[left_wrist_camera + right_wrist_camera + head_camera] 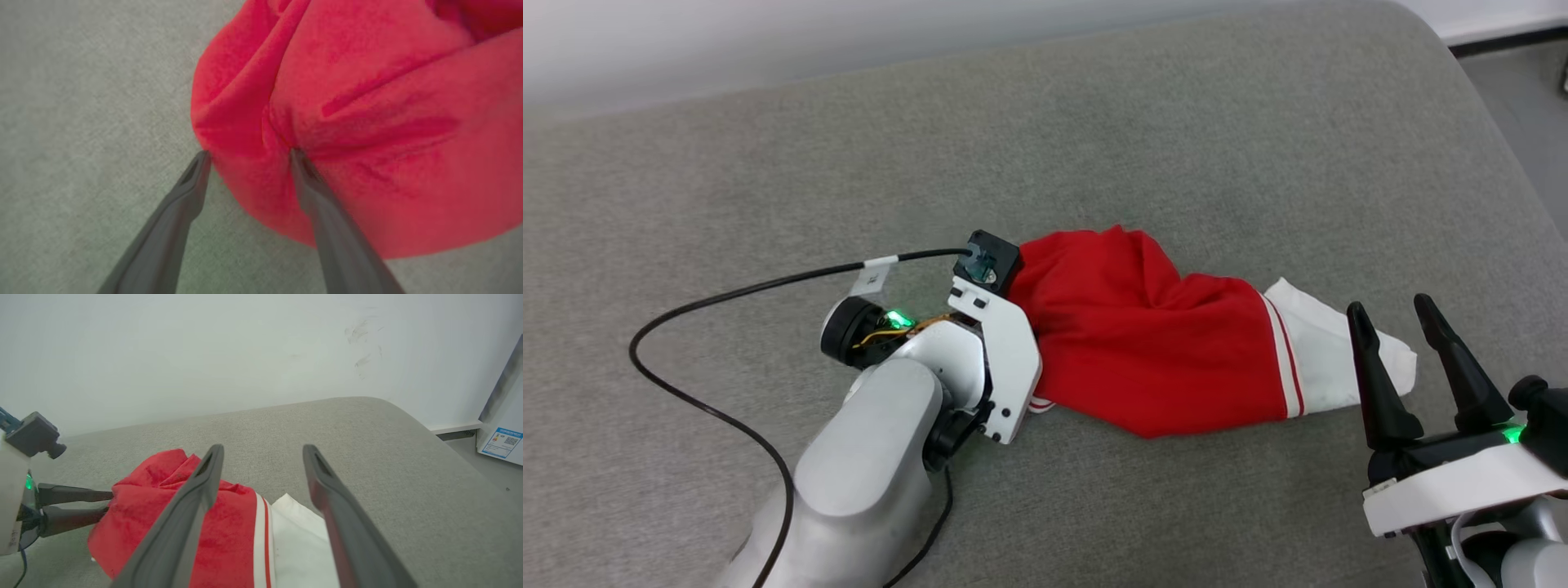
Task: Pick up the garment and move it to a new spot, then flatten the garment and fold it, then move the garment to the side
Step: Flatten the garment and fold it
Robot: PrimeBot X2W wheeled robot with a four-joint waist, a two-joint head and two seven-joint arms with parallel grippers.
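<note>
My left gripper (249, 155) stands spread wide and holds nothing. In its wrist view one fingertip sits at the very edge of the garment (367, 122) and the other presses into a crease, so a small ridge of red cloth lies between the jaws. My worry starts there. If I close now, I judge I may catch only that thin ridge, and it could slide out on the lift. I might equally pinch several bunched layers together, which would leave the jersey knotted when I try to flatten it. The tips are low on the grey cushion (1094, 122), so nipping the upholstery along with the cloth is another risk. The black cable (727, 294) loops loose beside that arm and could drag or snag if I swing wide. My right gripper (1390, 306) is also spread and empty. It hangs just beside the white lining end, its fingers pointing over the striped trim in its own wrist view (263, 447). If only the left side lifts, I expect the far end to trail across the cushion. The garment (1143, 343) itself lies crumpled in a heap mid-cushion, between the two claws. Its red bulk is against the left fingertips, and its white end is nearest the right ones, though I cannot tell whether they touch.
</note>
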